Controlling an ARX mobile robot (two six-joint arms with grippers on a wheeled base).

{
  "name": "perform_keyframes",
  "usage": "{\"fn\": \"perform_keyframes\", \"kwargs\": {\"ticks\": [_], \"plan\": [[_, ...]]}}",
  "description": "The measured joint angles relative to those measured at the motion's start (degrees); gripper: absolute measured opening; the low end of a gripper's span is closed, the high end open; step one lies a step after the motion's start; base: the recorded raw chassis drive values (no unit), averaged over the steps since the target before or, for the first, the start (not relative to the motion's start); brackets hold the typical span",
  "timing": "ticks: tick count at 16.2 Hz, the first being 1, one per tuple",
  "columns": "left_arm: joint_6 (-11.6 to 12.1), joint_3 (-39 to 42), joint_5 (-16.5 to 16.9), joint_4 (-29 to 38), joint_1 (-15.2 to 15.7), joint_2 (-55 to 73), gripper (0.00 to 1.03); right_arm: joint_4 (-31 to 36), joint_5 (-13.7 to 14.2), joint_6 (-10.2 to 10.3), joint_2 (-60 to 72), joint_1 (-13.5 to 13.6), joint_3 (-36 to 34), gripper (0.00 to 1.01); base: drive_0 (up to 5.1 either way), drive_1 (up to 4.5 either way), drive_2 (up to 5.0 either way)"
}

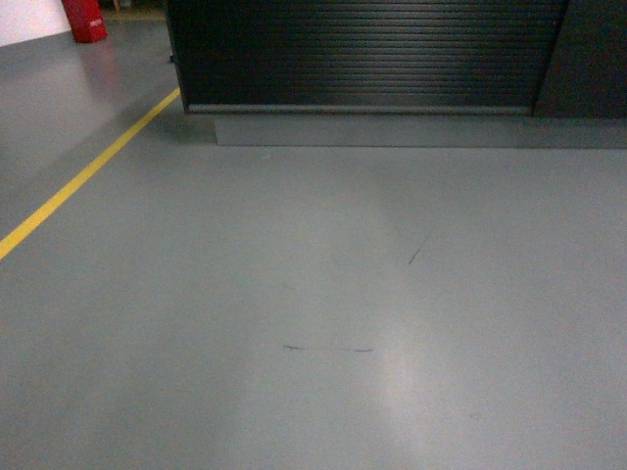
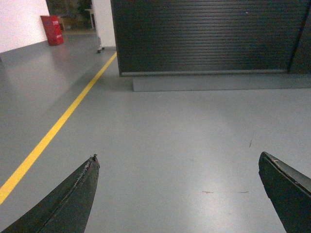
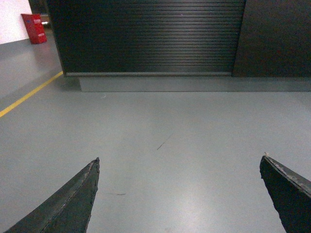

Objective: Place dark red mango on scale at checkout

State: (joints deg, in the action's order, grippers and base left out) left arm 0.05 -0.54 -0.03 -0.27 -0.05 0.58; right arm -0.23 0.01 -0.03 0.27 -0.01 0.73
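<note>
Grey floor fronts checkout [image 1: 362, 54], black, ribbed, grey-plinthed.

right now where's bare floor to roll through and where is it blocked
Bare grey floor runs from the yellow line on the left up to the checkout and its grey plinth, which block the way ahead. A red object stands far left. Both claws, left claw and right claw, are open and empty.

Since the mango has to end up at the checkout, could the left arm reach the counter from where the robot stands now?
Probably not. The left gripper hangs open and empty over bare grey floor, with the checkout well ahead across it. Nothing blocks the way, so driving closer should fix it.
</note>
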Motion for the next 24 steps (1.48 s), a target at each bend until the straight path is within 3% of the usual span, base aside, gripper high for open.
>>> {"fn": "perform_keyframes", "kwargs": {"ticks": [24], "plan": [[-0.02,0.00,0.02,0.11,0.00,0.00,0.98,-0.02,0.02,0.00,0.00,0.00,0.00,0.98,0.0,4.21,-4.2]]}}
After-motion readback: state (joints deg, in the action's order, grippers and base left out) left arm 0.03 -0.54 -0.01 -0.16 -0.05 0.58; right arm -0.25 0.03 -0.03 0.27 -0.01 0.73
